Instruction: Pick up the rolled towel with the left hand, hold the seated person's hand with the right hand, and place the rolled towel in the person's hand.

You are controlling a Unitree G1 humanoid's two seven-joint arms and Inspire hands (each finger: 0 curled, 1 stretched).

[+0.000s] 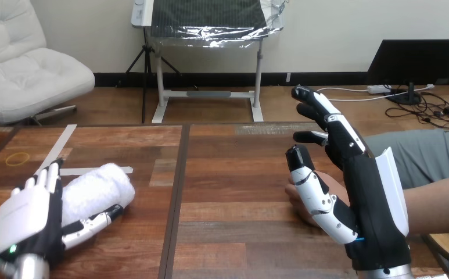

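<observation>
Looks barely begun, with the rolled towel (100,185) lying on the table (227,174) at lower left against the straight, unclosed fingers of the left hand (27,218), and the right hand (373,203) spread open at right centre just in front of the person's hand (296,204), clasping nothing; leaves lifting, clasping and placing.

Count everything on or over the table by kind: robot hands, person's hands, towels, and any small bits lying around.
Robot hands: 2, the left hand and the right hand
Person's hand: 1
Towel: 1
Yellow band: 1
Tape strips: 2, one slanted and one level
Total: 7
</observation>
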